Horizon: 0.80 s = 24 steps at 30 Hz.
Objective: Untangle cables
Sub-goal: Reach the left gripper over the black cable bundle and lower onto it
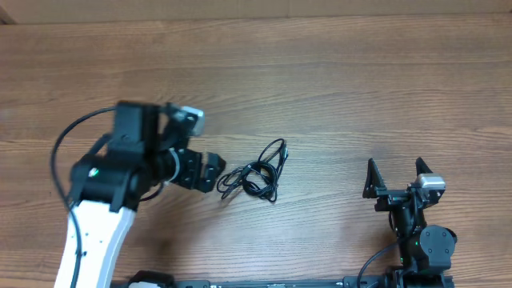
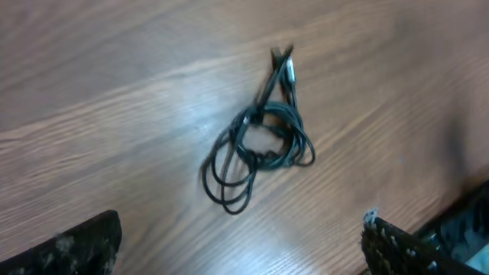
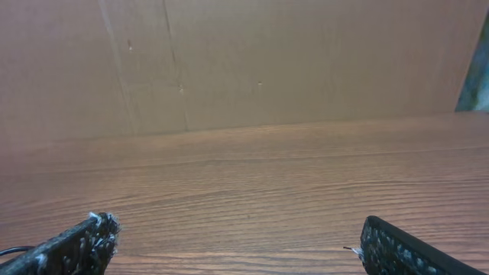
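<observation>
Overhead, the cables point(image 1: 258, 172) lie bunched mid-frame on the bench point(image 1: 336, 80), just right of the open left tool point(image 1: 214, 172); the right tool point(image 1: 394, 168), also open, sits lower right. Best pinch one outer loop.

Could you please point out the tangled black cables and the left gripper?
tangled bundle of thin black cables point(image 2: 258, 118): left wrist view, on the knotted middle.
black two-finger left gripper point(image 1: 214, 170): overhead view, midway between its fingertips.
</observation>
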### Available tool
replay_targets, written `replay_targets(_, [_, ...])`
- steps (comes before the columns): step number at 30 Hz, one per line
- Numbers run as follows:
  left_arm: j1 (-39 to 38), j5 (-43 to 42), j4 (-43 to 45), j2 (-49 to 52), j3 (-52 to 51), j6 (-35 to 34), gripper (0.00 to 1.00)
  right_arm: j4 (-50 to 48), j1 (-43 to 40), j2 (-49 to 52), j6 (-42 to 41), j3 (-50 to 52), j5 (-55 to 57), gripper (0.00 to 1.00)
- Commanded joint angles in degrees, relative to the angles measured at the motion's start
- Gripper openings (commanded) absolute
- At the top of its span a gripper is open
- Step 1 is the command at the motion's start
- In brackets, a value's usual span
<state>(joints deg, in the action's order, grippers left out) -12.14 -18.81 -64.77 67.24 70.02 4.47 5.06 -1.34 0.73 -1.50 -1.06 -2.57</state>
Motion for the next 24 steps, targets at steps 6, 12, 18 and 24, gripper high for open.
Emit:
replay_targets(6, [-13.2, 14.2, 0.7, 7.6, 1.7, -12.0, 1.00, -0.4, 0.4, -0.6, 0.1, 0.6, -0.1, 1.00])
replay_targets(12, [-19.3, 12.8, 9.1, 14.1, 1.7, -21.8, 1.00, -0.4, 0.4, -0.6, 0.1, 0.6, -0.1, 1.00])
replay_targets(18, [-20.9, 9.0, 12.8, 21.9, 1.7, -30.3, 1.00, -0.4, 0.4, -0.6, 0.1, 0.6, -0.1, 1.00])
replay_targets(24, [-25.7, 13.5, 14.1, 29.4, 1.7, -37.8, 0.99, -0.4, 0.4, -0.6, 0.1, 0.6, -0.1, 1.00])
